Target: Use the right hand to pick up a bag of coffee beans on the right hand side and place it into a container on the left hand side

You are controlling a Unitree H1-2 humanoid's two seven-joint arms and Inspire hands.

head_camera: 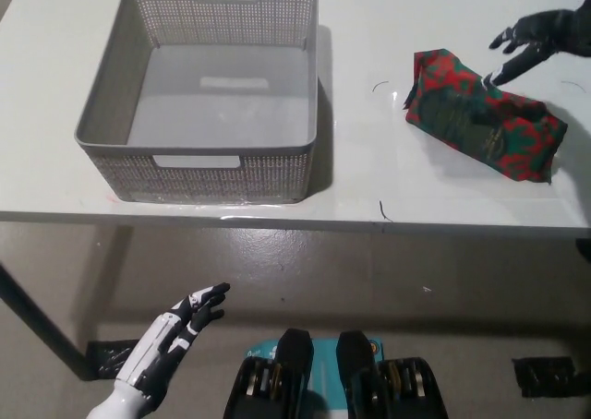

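So your right hand (540, 39) is coming in from the far right edge, black fingers (513, 65) spread apart and pointing left and a bit toward the near side, hanging right by the far end of the coffee bag (483, 116). One fingertip looks like it's just over the bag's far edge, but you can't really tell from this angle if it's touching or only above it. Either way nothing's clamped, the hand is empty. The bag itself is the red and green one lying flat on the right part of the white table (369, 184), angled so its left end sits farther away and its right end comes nearer. Well apart from it on the left side of the table you've got the grey mesh basket (103, 113), upright, with cutout handles on the near and far walls, nothing in it. Your left hand (166, 345) is parked low at the near left, below the table edge, white with dark fingers held loosely apart and stretched toward the right, holding nothing.
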